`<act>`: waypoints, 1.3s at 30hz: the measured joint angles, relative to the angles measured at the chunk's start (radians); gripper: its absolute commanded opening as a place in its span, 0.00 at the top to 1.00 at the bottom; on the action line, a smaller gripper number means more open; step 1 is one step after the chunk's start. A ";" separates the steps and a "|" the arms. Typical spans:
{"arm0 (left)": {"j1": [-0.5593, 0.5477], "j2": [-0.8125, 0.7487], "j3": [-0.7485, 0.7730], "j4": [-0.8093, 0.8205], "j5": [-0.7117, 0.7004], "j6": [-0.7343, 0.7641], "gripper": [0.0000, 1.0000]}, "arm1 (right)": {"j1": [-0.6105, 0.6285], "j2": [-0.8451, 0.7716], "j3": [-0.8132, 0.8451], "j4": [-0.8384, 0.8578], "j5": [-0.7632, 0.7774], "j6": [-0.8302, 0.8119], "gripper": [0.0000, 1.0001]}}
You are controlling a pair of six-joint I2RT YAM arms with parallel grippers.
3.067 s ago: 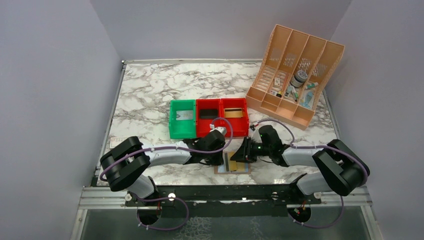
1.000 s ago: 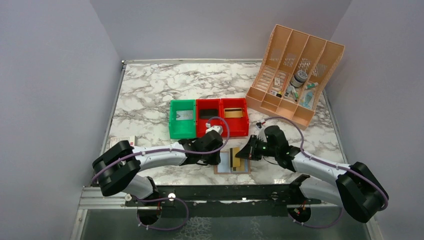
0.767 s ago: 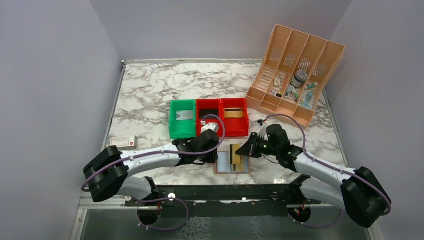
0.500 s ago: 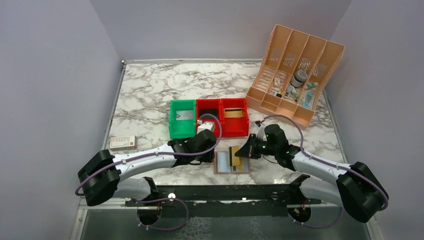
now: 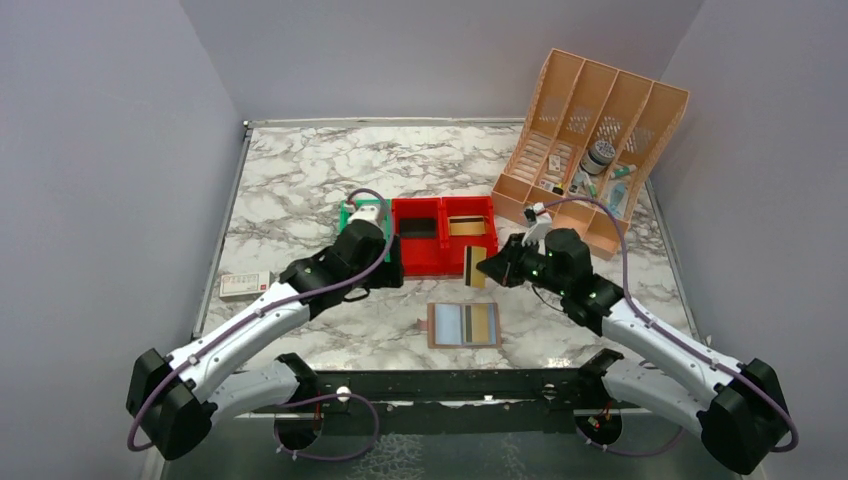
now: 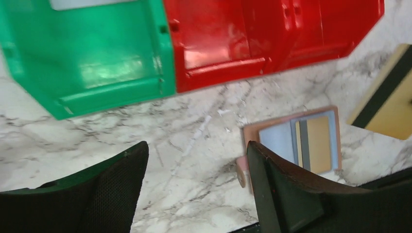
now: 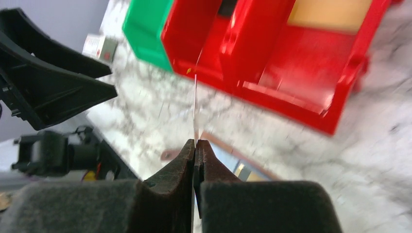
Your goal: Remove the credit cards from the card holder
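The card holder (image 5: 464, 324) lies open and flat near the table's front edge. Its left pocket is pale blue, and a gold card with a dark stripe (image 5: 481, 322) shows in its right pocket. My right gripper (image 5: 487, 268) is shut on a yellow-gold credit card with a black stripe (image 5: 474, 267), held upright in the air just in front of the red bins. In the right wrist view that card (image 7: 195, 109) is edge-on between the closed fingers (image 7: 195, 143). My left gripper (image 5: 388, 272) hangs open and empty, left of and behind the holder (image 6: 296, 141).
A green bin (image 5: 350, 215) and two red bins (image 5: 445, 232) stand in a row behind the holder. A peach file organizer (image 5: 590, 150) with small items sits at the back right. A small white box (image 5: 245, 285) lies at the left edge.
The right gripper has drawn the yellow card out of the holder and lifted it back toward the red bins. The left gripper opened, let go of the holder and pulled away left and back.
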 measured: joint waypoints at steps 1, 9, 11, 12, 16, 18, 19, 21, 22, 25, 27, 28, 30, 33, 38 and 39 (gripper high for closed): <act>0.040 -0.015 0.008 -0.009 0.007 0.018 0.17 | 0.000 -0.010 0.019 -0.005 0.032 -0.029 0.99; 0.225 -0.036 0.055 -0.107 0.025 0.143 0.01 | 0.000 0.128 0.259 -0.106 0.251 -0.240 0.99; 0.233 -0.036 0.055 -0.120 0.016 0.162 0.01 | 0.000 0.176 0.294 -0.112 0.273 -0.279 0.99; 0.234 -0.037 0.054 -0.123 0.009 0.169 0.01 | 0.000 0.196 0.307 -0.113 0.282 -0.299 0.99; 0.237 -0.069 0.024 -0.114 -0.032 0.183 0.01 | -0.001 0.277 0.352 -0.113 0.288 -0.410 0.99; 0.237 -0.090 0.006 -0.113 -0.048 0.185 0.01 | -0.001 0.321 0.376 -0.110 0.280 -0.497 0.98; 0.237 -0.098 0.002 -0.111 -0.055 0.188 0.01 | -0.001 0.343 0.386 -0.105 0.275 -0.551 0.98; 0.237 -0.111 0.000 -0.106 -0.076 0.193 0.01 | -0.001 0.374 0.391 -0.087 0.274 -0.642 0.98; 0.237 -0.119 0.000 -0.103 -0.087 0.196 0.01 | -0.001 0.389 0.391 -0.079 0.277 -0.691 0.98; 0.237 -0.136 0.000 -0.097 -0.114 0.200 0.01 | -0.001 0.433 0.391 -0.055 0.289 -0.838 0.99; 0.237 -0.152 0.000 -0.092 -0.129 0.200 0.01 | -0.001 0.465 0.391 -0.040 0.288 -0.948 0.99; 0.237 -0.159 0.000 -0.091 -0.135 0.200 0.01 | -0.001 0.481 0.390 -0.036 0.288 -0.996 0.99; 0.237 -0.174 -0.001 -0.088 -0.149 0.199 0.01 | -0.001 0.510 0.391 -0.024 0.283 -1.077 0.99; 0.237 -0.186 -0.001 -0.085 -0.163 0.200 0.01 | 0.000 0.542 0.391 -0.013 0.262 -1.192 0.99; 0.237 -0.188 -0.005 -0.084 -0.174 0.200 0.01 | 0.000 0.584 0.397 0.010 0.227 -1.341 0.99; 0.237 -0.188 -0.007 -0.084 -0.175 0.200 0.01 | 0.000 0.599 0.406 0.011 0.227 -1.366 0.99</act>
